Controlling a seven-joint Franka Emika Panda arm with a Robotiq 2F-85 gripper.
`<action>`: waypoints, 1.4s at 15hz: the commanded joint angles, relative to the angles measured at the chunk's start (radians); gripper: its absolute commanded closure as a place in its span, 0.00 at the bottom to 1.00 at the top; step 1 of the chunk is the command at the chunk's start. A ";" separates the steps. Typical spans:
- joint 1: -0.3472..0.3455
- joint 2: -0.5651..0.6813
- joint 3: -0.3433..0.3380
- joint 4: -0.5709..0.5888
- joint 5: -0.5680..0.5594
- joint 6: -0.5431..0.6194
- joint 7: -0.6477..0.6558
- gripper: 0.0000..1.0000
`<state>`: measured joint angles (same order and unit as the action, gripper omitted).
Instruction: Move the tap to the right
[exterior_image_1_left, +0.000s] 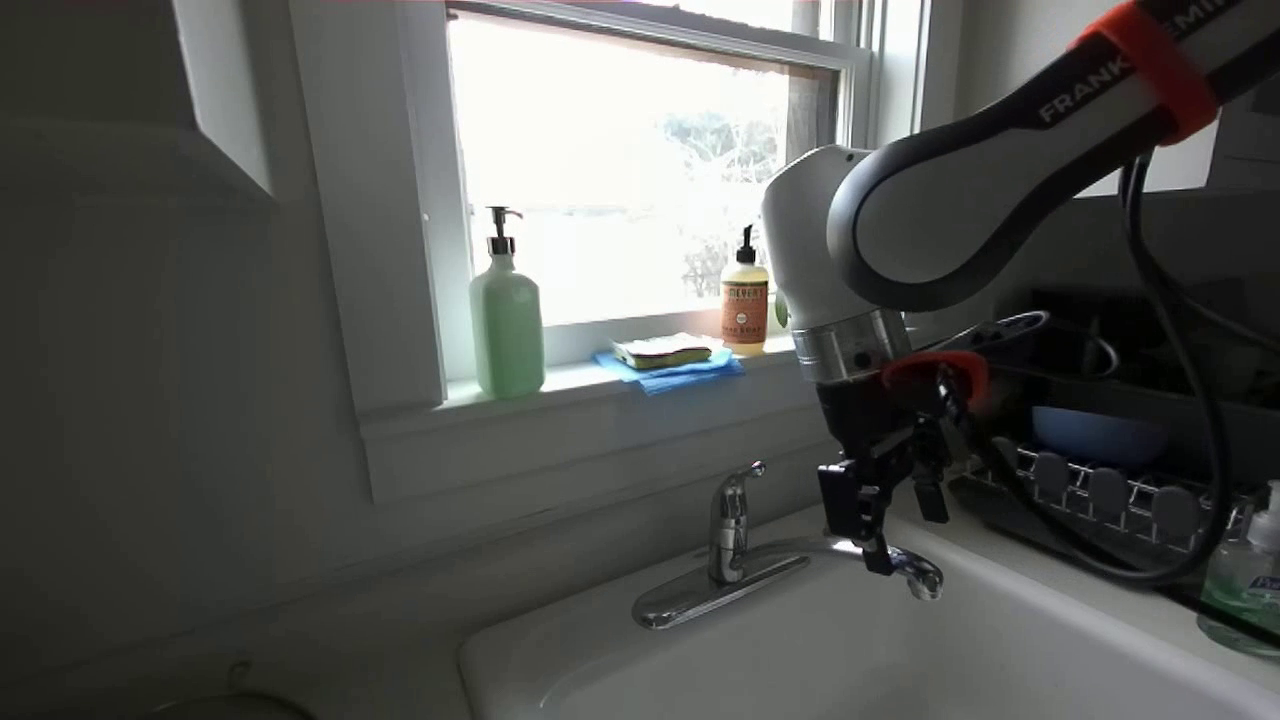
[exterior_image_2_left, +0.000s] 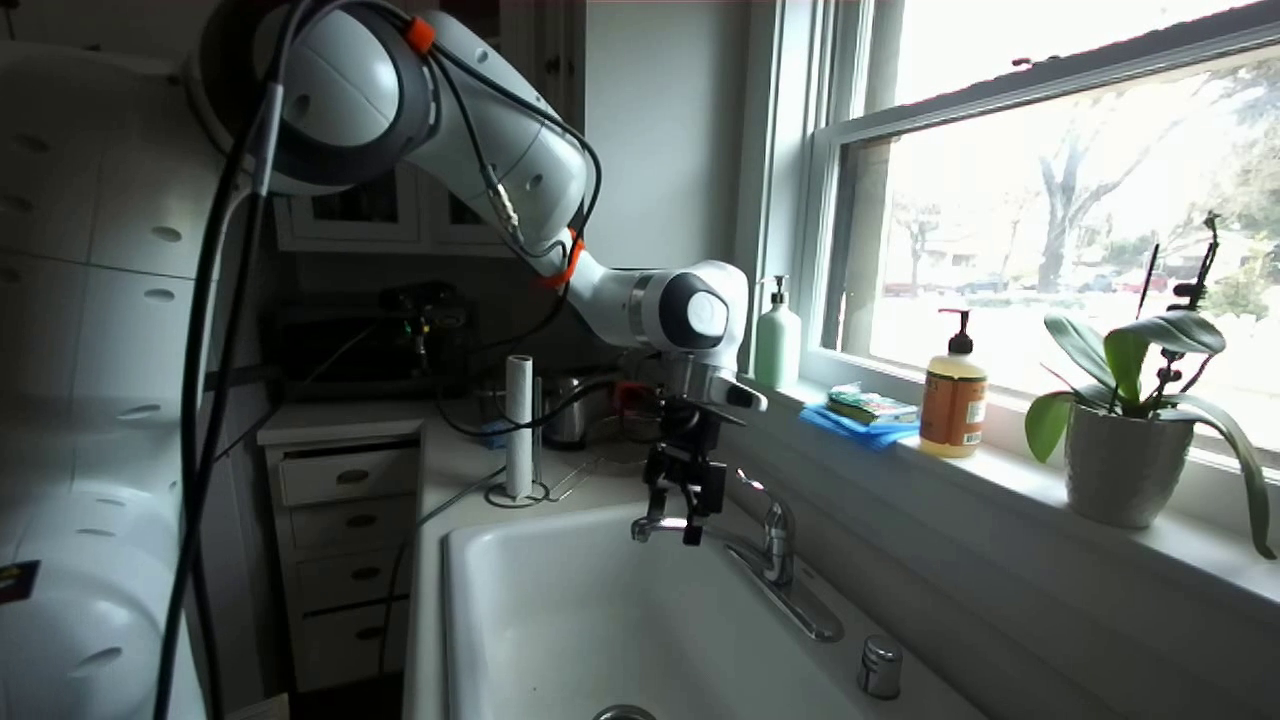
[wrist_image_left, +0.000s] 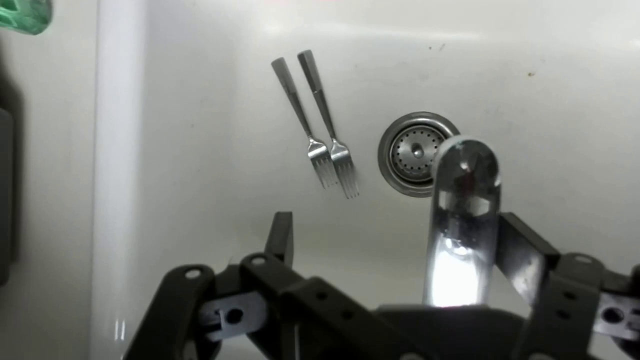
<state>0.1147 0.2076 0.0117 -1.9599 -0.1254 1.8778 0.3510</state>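
A gleaming chrome tap (exterior_image_1_left: 730, 530), a smooth, glossy sink (exterior_image_2_left: 560, 620), a mostly matt gripper (wrist_image_left: 400, 245), shiny metal forks (wrist_image_left: 325, 115), a brushed-looking metal drain strainer (wrist_image_left: 417, 150), a smooth green pump bottle (exterior_image_1_left: 508, 330), a creased cloth (exterior_image_1_left: 690, 376), a matt plant pot (exterior_image_2_left: 1125, 470), smooth leaves (exterior_image_2_left: 1175, 332)

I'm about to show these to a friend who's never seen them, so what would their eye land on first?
Probably the white robot arm, hanging over the sink in both exterior views, along with the bright window above the sink. Next might come the chrome tap, its spout showing between the parted fingers in the wrist view. There, two forks beside the drain also stand out.
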 joint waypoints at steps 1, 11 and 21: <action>-0.042 -0.069 -0.019 -0.054 -0.070 -0.024 -0.124 0.00; -0.124 -0.080 -0.059 -0.055 -0.122 -0.004 -0.310 0.00; -0.161 -0.142 -0.060 -0.062 -0.080 0.005 -0.498 0.00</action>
<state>-0.0419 0.1374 -0.0614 -1.9878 -0.2428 1.8790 -0.0827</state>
